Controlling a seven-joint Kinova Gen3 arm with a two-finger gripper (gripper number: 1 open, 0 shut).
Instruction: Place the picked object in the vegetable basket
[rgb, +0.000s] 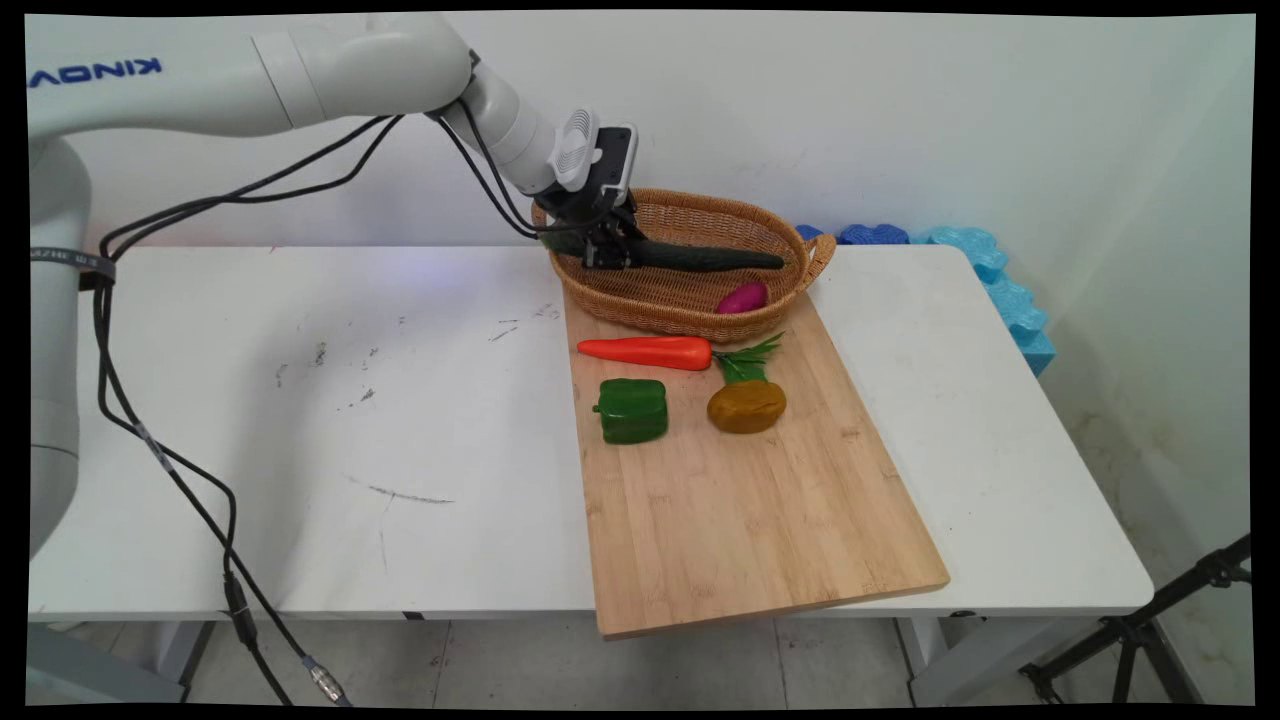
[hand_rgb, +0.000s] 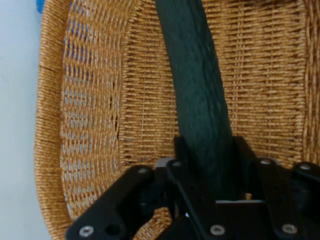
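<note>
My gripper (rgb: 612, 255) is shut on a long dark green cucumber (rgb: 700, 259) and holds it level over the wicker basket (rgb: 670, 300). In the hand view the cucumber (hand_rgb: 200, 95) runs up from between my fingers (hand_rgb: 182, 150), with the basket's woven floor (hand_rgb: 145, 115) behind it. A purple sweet potato (rgb: 742, 298) lies in the basket's near right part. On the wooden cutting board (rgb: 740, 500), just in front of the basket, lie an orange carrot (rgb: 650, 351) with green leaves, a green bell pepper (rgb: 632, 410) and a brown potato (rgb: 746, 406).
The board overhangs the white table's (rgb: 300, 450) near edge. Blue foam pieces (rgb: 1000, 280) sit behind the table's far right corner. Black cables (rgb: 160, 460) hang from the arm on the left. A tripod leg (rgb: 1150, 620) stands at the lower right.
</note>
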